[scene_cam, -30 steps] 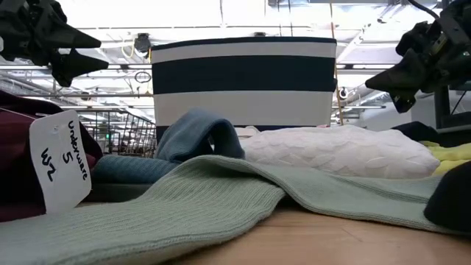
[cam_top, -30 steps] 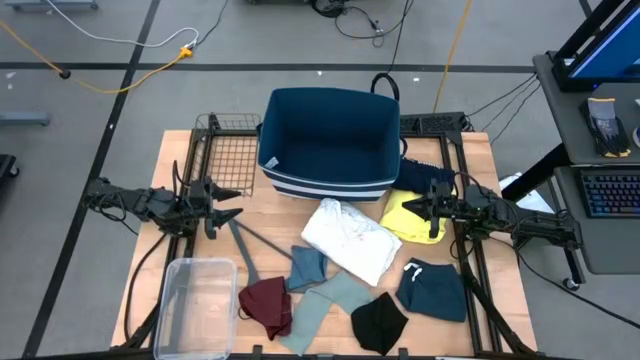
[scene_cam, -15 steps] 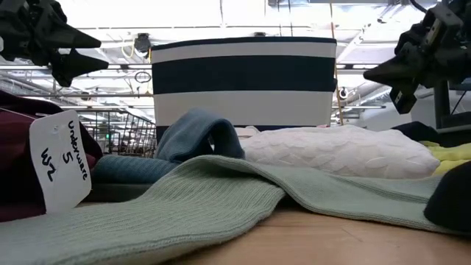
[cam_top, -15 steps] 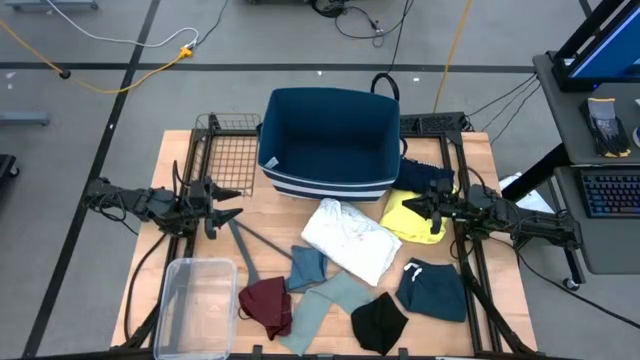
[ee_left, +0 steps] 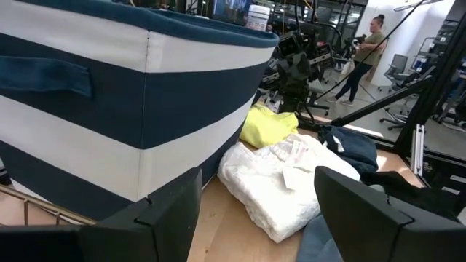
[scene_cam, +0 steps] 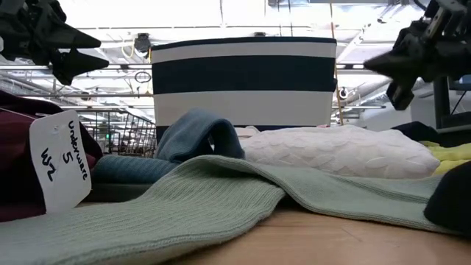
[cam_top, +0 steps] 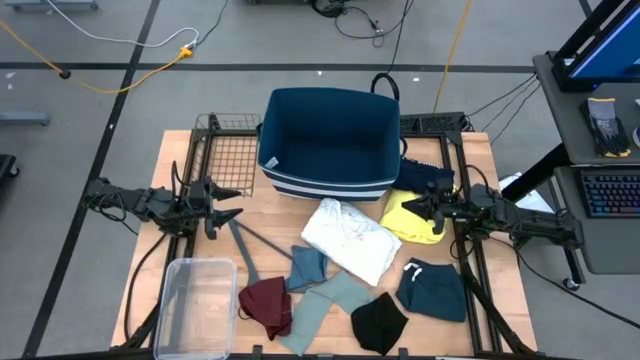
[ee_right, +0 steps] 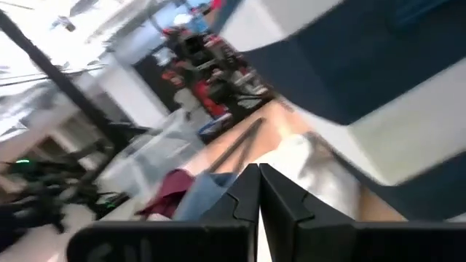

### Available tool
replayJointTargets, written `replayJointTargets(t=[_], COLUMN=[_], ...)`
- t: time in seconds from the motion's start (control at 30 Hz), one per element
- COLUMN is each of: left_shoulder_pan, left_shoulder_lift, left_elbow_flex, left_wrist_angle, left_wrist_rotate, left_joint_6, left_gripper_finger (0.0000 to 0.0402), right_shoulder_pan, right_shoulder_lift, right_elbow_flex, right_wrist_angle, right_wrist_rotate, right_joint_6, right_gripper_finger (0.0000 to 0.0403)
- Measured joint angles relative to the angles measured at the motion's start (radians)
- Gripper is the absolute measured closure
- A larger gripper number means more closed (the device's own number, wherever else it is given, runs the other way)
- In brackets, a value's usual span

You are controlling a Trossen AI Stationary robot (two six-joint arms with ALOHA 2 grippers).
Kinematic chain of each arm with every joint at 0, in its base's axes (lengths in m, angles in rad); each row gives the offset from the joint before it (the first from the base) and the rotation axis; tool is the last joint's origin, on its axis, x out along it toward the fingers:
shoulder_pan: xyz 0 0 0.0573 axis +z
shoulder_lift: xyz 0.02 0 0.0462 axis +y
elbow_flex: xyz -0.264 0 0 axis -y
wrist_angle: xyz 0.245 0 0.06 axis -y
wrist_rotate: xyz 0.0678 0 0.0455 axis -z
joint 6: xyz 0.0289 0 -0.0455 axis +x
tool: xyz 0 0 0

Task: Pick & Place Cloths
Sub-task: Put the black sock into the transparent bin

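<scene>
Several small cloths lie on the table in front of the striped bin: white (cam_top: 350, 238), yellow (cam_top: 408, 218), navy (cam_top: 425, 178), dark teal (cam_top: 435, 290), black (cam_top: 378, 322), grey-green (cam_top: 325, 300), blue (cam_top: 305, 268) and maroon (cam_top: 267, 305). My left gripper (cam_top: 236, 203) hovers open near the table's left edge, its fingers wide apart in the left wrist view (ee_left: 255, 211). My right gripper (cam_top: 420, 208) hangs shut in the air over the yellow cloth (ee_left: 269, 125); its fingers meet in the right wrist view (ee_right: 258, 175). In the low view it (scene_cam: 368, 65) is well above the cloths.
The navy-and-white striped bin (cam_top: 330, 140) stands open at the far middle. A wire rack (cam_top: 225, 155) lies far left, a clear plastic tub (cam_top: 195, 305) near left, and long grey-teal strips of cloth to the right of the tub. People stand in the room beyond (ee_left: 368, 51).
My right gripper has risen a little over the yellow cloth and turned about its wrist, staying shut. The left arm and all the cloths have kept still.
</scene>
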Motion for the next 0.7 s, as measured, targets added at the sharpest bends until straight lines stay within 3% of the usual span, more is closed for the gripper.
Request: replayJointTargets(t=[0.17, 0.27, 0.47, 0.7], left_shoulder_pan=[0.000, 0.000, 0.000, 0.000], left_shoulder_lift=[0.000, 0.000, 0.000, 0.000], left_elbow_flex=[0.000, 0.000, 0.000, 0.000], left_wrist_angle=[-0.001, -0.001, -0.001, -0.001], left_wrist_rotate=[0.000, 0.001, 0.002, 0.002], left_joint_6=[-0.004, -0.019, -0.064, -0.059], left_gripper_finger=[0.0131, 0.0131, 0.0131, 0.0131], right_shoulder_pan=[0.036, 0.097, 0.254, 0.447], right_shoulder_lift=[0.082, 0.168, 0.418, 0.741], right_elbow_flex=[0.009, 0.077, 0.324, 0.662], right_wrist_angle=[0.241, 0.246, 0.027, -0.380], right_wrist_rotate=[-0.081, -0.083, -0.080, -0.063], right_joint_6=[0.029, 0.013, -0.118, -0.236], right_gripper_finger=[0.0402, 0.0402, 0.0402, 0.0403])
